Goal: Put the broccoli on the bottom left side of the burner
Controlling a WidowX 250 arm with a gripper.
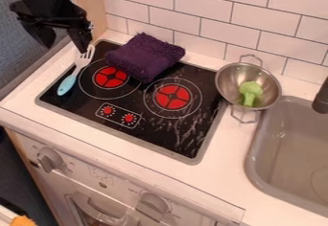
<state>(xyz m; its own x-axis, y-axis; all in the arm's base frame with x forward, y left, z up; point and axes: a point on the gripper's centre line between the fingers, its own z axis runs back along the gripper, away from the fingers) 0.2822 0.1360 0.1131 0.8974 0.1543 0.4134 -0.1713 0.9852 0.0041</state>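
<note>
White tiled wall meets a dark blue-grey surface.

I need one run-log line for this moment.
gripper open, upper left; broccoli in metal bowl; purple cloth on stovetop; placement not done

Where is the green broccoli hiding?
In the camera view, the broccoli is toward the right, inside the metal bowl between the cooktop and the sink.

Bright, fairly even indoor light; its source is out of frame. White wall tiles and counter read palest. Glossy black cooktop shows pale streaks toward its right side; cannot tell glare from smears. Small bright highlights on steel bowl. Oven front dimmer than counter. Black arm very dark, little surface detail.
</note>
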